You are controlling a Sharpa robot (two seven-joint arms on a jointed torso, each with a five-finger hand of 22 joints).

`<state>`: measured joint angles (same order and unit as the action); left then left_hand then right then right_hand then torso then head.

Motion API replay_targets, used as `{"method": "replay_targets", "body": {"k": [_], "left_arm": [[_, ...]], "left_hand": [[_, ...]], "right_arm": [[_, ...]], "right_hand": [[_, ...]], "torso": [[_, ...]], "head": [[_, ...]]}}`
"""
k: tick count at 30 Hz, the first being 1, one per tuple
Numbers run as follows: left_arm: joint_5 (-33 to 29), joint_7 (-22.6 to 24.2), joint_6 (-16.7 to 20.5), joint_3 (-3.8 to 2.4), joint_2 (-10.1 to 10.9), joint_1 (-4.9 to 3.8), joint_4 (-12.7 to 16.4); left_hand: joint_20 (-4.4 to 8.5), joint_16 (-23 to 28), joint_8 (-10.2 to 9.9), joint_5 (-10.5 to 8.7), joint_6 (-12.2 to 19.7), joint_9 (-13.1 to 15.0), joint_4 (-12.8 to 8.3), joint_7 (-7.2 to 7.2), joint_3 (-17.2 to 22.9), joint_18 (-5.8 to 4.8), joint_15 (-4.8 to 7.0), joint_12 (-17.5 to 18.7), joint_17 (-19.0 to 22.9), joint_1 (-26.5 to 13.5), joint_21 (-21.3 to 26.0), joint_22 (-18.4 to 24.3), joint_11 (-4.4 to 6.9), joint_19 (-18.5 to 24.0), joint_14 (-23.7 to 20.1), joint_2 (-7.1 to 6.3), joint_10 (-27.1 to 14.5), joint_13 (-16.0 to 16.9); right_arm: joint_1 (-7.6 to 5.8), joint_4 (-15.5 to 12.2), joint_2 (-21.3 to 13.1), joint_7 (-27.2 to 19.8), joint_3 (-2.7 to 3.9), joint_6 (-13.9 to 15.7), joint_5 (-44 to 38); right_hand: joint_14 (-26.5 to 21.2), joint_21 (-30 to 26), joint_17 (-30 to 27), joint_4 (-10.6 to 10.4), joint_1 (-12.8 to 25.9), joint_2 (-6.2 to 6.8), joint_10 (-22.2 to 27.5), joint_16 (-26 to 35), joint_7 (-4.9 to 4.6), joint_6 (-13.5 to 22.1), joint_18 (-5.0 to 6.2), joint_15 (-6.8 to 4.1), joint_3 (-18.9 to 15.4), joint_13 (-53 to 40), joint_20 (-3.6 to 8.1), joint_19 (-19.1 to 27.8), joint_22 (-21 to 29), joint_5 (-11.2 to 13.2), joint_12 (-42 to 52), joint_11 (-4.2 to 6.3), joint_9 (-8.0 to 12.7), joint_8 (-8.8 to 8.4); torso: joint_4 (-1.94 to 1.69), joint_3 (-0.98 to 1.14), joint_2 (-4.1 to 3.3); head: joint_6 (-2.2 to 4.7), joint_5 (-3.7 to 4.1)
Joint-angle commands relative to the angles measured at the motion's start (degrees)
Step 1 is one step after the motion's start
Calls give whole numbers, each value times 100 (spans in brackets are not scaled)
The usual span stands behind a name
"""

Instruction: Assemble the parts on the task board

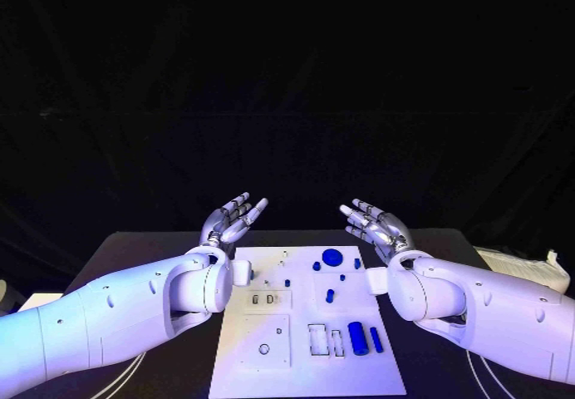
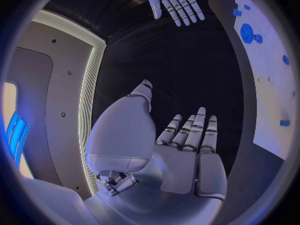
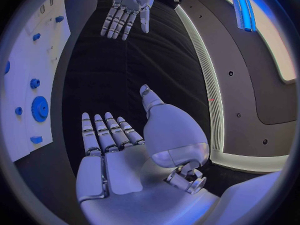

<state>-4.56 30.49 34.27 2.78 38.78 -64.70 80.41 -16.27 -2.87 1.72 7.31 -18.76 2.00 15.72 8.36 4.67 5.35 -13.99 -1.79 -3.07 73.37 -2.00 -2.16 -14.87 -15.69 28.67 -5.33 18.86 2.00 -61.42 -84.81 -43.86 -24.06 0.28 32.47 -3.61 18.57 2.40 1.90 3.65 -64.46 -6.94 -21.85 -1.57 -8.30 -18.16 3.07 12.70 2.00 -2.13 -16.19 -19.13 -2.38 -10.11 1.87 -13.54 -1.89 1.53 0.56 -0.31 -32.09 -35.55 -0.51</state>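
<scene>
From here I judge the task barely begun. My left robot hand point(image 1: 233, 218) is raised above the worktop point(image 1: 144, 249) just beside the board's point(image 1: 270, 258) far left corner, fingers spread and holding nothing; its wrist view shows the same bare palm. The board lies in the middle of the worktop, between my two arms.

On the board, reading left to right, I see pale recesses and a small ring at the near left, then a round blue disc point(image 1: 332, 257) at the far middle with a few small blue parts point(image 1: 330, 295) near it, and two long blue pieces point(image 1: 358, 337) lying side by side at the near right, just beside two pale slots. These parts look loose rather than seated, so nearly all the fitting seems left to do.

My right robot hand point(image 1: 374, 225) mirrors the left, raised by the far right corner, fingers apart and empty.

The small parts are too tiny for me to name, and I cannot tell whether the disc sits in a socket or merely lies on the board. My forearms hide only a little of the board's side edges.
</scene>
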Motion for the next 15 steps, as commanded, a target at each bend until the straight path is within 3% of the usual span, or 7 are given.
{"method": "replay_targets", "body": {"k": [1, 4, 7, 8, 9, 12, 15], "left_arm": [[-270, 253, -664, 10, -50, -39, -72], [-275, 256, -675, 12, -54, -42, -79], [-275, 256, -675, 12, -54, -42, -79], [-275, 256, -675, 12, -54, -42, -79], [-294, 352, -773, 12, 129, 9, -61], [-295, 383, -764, 11, 221, 8, 13], [-295, 388, -784, 9, 343, 4, 130]], "left_hand": [[-49, -64, 56, 42, -206, 24, 58, 860, 20, 82, -57, -47, -39, 363, -106, -45, -63, -316, 394, 26, 274, 25], [-44, -111, 83, 36, -418, 42, 22, 860, 29, 105, -29, -73, -66, 413, -171, -74, -62, -559, 699, 85, 537, 43], [-35, -242, 145, 25, -841, 78, -63, 850, 27, 173, 43, -125, -128, 471, -312, -140, -23, -1105, 1370, 177, 1043, 77], [-33, -314, 198, 27, -1134, 105, -115, 840, 25, 224, 95, -169, -151, 498, -431, -197, 14, -1541, 1605, 227, 1374, 100], [-28, -380, 254, 23, -1438, 132, -166, 820, 18, 280, 150, -225, -169, 519, -572, -262, 50, -2041, 1790, 268, 1751, 127], [-8, -547, 441, 17, -2426, 214, -336, 708, 6, 445, 328, -431, -212, 612, -827, -350, 193, -2763, 2304, 366, 2992, 206], [108, -724, 575, 18, -3209, 255, -489, 579, -3, 516, 508, -511, -260, 690, -1049, -409, 345, -3366, 2895, 449, 3468, 197]], "right_arm": [[-23, 88, 29, 428, 9, -1119, -517], [-37, 144, 40, 516, 12, -1338, -605], [-45, 177, 47, 566, 14, -1464, -655], [-46, 181, 48, 573, 14, -1480, -662], [-77, 416, -47, 394, 17, -1113, -1773], [-105, 452, -65, 359, 19, -988, -2116], [-142, 488, -79, 345, 25, -879, -2504]], "right_hand": [[349, 63, 29, 133, -455, -41, -359, -64, -765, -321, 172, 68, 55, -30, -56, -271, -41, -52, 58, -69, -33, 64], [865, 207, 64, 272, -652, -31, -822, -115, -772, -646, 318, 78, 103, -59, -49, -815, -117, -35, 101, -79, -58, 94], [1596, 377, 109, 515, -917, 48, -1497, -188, -701, -1224, 450, 12, 156, -99, -49, -1396, -187, 75, 163, -32, -105, 161], [2051, 459, 140, 594, -1002, 63, -1879, -253, -658, -1517, 499, -19, 175, -122, -48, -1662, -219, 97, 211, -7, -128, 200], [2475, 546, 163, 662, -1077, 64, -2279, -311, -629, -1805, 551, -66, 198, -144, -48, -1928, -251, 102, 260, 37, -149, 237], [3218, 716, 196, 834, -1241, 69, -2959, -435, -563, -2536, 693, -201, 270, -168, -40, -2296, -293, 92, 350, 160, -194, 327], [3644, 867, 176, 980, -1276, 64, -3304, -478, -506, -3178, 748, -315, 359, -139, 1, -2645, -311, 69, 333, 267, -197, 337]], "torso": [[2, -2, -2], [2, -2, -2], [2, -2, -2], [2, -2, -2], [7, 0, -7], [13, 8, -44], [21, 18, -92]], "head": [[1, 0], [1, 0], [1, 0], [1, 0], [-11, 45], [-19, 40], [-11, 47]]}}
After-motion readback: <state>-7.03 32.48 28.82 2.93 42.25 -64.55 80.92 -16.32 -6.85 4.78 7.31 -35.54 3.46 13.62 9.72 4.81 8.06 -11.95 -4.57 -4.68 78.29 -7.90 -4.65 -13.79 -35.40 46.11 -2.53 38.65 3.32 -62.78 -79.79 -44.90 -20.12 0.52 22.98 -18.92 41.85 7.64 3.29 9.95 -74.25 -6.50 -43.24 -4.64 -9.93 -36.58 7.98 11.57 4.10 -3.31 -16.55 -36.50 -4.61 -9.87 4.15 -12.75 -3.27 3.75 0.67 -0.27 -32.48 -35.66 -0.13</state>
